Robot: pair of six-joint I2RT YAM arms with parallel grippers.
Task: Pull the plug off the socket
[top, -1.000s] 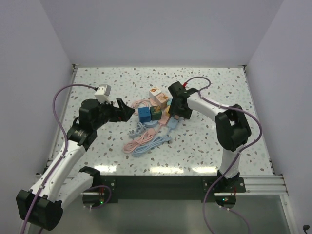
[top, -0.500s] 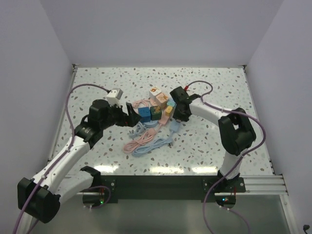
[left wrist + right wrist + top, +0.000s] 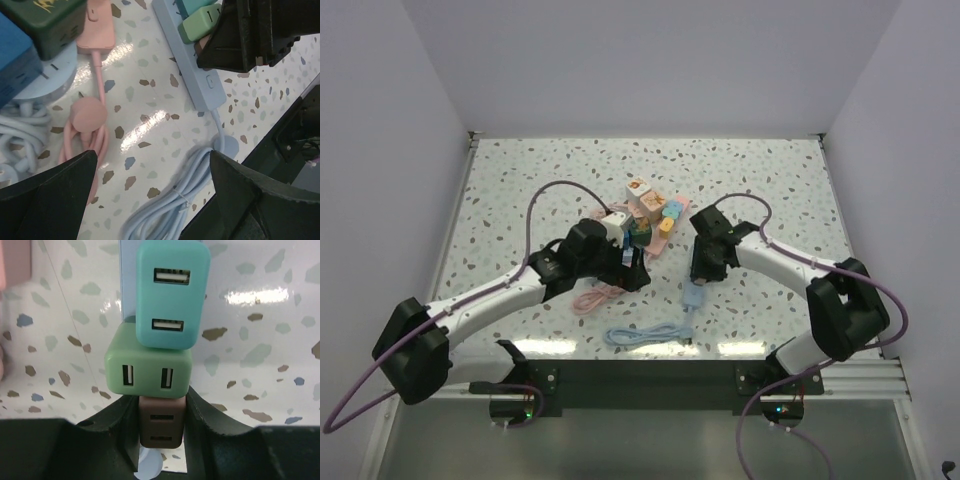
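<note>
A light blue socket strip lies on the table with three plugs in a row on it: teal, green and brown. My right gripper is shut on the brown plug, one finger on each side of it. In the top view the right gripper stands over the strip's far end. My left gripper hangs open above the pink cable, left of the strip, holding nothing. From above, the left gripper is near the pile of cubes.
The strip's blue cable lies coiled near the front edge. A pink strip and its pink cable lie left of centre. Blue and dark green cube adapters sit on a round blue socket; more cubes stand behind.
My right gripper shut on the brown plug and moved toward the front edge, dragging the blue strip and cable out of the pile. My left arm swung right, toward the pile.
</note>
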